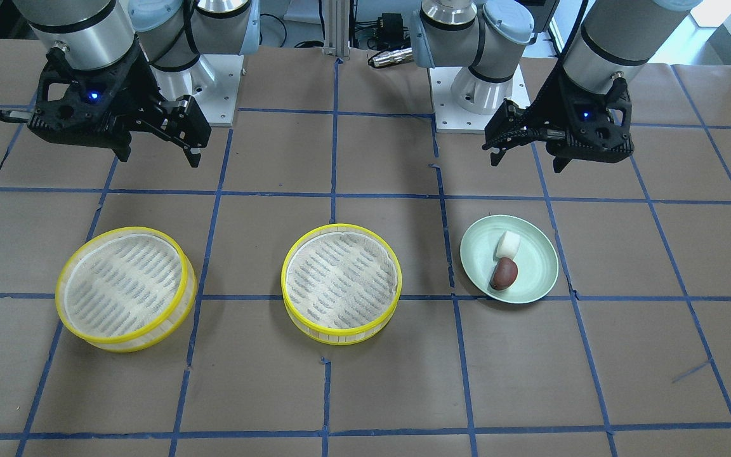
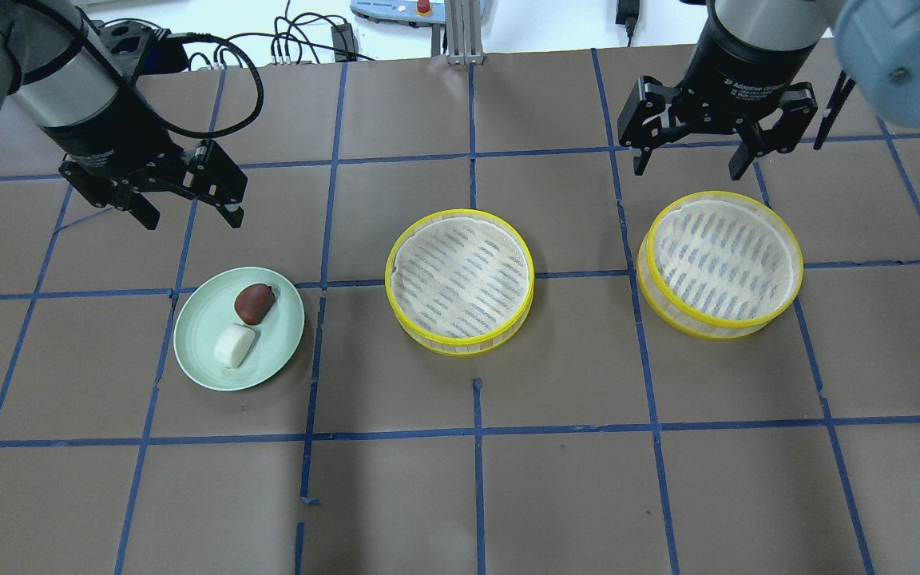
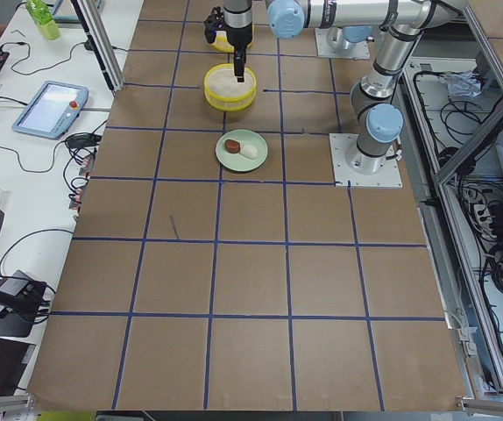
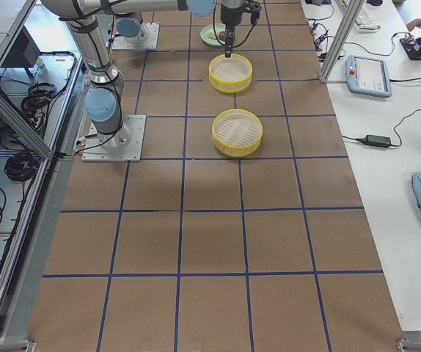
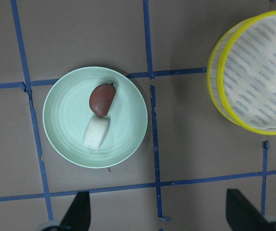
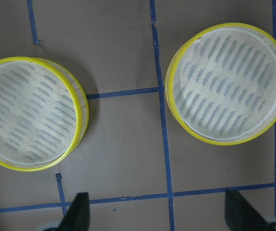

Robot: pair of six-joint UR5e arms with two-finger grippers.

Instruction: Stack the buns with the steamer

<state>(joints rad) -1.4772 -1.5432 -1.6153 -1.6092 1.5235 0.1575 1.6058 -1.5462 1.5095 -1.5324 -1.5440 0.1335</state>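
Overhead cam: high, angled forward-down. Front cam: opposite side, steep, mirrored. Both cover pale green round plate (image 2: pixel 199 331), centre yellow-rimmed mesh steamer tray (image 2: pixel 460 279), outer yellow-rimmed mesh steamer tray (image 2: pixel 720 263). Side cams: far, one each end. Left wrist: close, straight down on plate. Right wrist: both trays.

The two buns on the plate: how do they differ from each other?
The white bun is matte and stubby-cylindrical; the reddish-brown bun is glossy and rounded. The white bun lies nearer the robot, the reddish-brown bun farther out. Both are small, rest touching on the green plate, and neither is held.
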